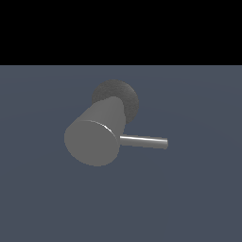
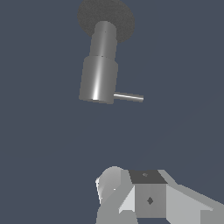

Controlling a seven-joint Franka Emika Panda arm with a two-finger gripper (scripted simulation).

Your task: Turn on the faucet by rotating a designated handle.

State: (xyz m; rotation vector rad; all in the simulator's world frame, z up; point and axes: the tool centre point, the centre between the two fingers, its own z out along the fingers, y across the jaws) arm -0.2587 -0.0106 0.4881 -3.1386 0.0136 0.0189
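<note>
The faucet [image 1: 92, 137] is a thick matte grey cylinder with a flat round end face, standing on a darker rough round base [image 1: 124, 94]. The handle [image 1: 144, 141], a thin shiny metal rod, sticks out of the cylinder's side toward the exterior view's right. My gripper does not show in the exterior view. In the wrist view the faucet [image 2: 98, 78] and handle [image 2: 128, 97] lie well away from my white gripper [image 2: 146, 192]. Its fingers [image 2: 149, 199] form one block with no gap and hold nothing.
The faucet stands on a flat dark blue-grey floor [image 1: 189, 198]. A black band fills the top of the exterior view. No other objects show.
</note>
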